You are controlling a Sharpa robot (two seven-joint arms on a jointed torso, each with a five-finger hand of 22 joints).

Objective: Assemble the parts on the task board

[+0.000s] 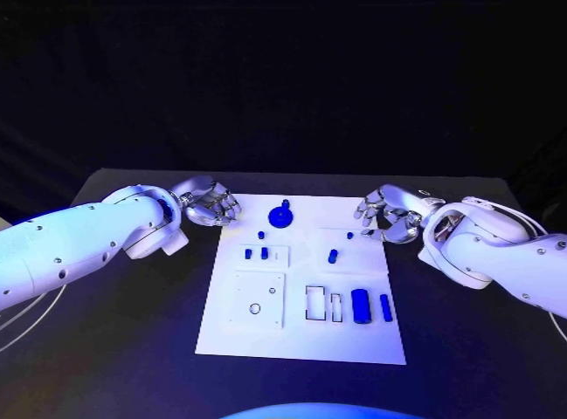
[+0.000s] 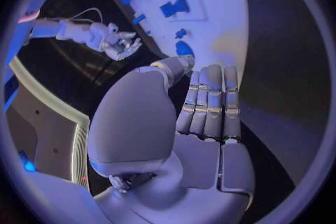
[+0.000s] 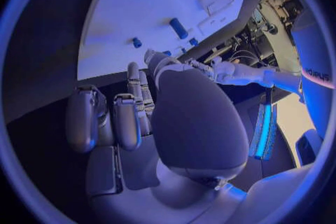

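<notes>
Loose blue cylindrical parts (image 1: pixel 360 305) lie on the white rectangular task board (image 1: pixel 233 336); left hand (image 1: pixel 208 202) and right hand (image 1: pixel 386 212) hover empty, fingers apart, assembly apparently barely begun.

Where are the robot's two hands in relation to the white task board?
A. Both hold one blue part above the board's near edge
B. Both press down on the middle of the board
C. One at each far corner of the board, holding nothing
C: the left hand and the right hand flank the far corners of the task board, fingers apart and holding nothing.
</notes>
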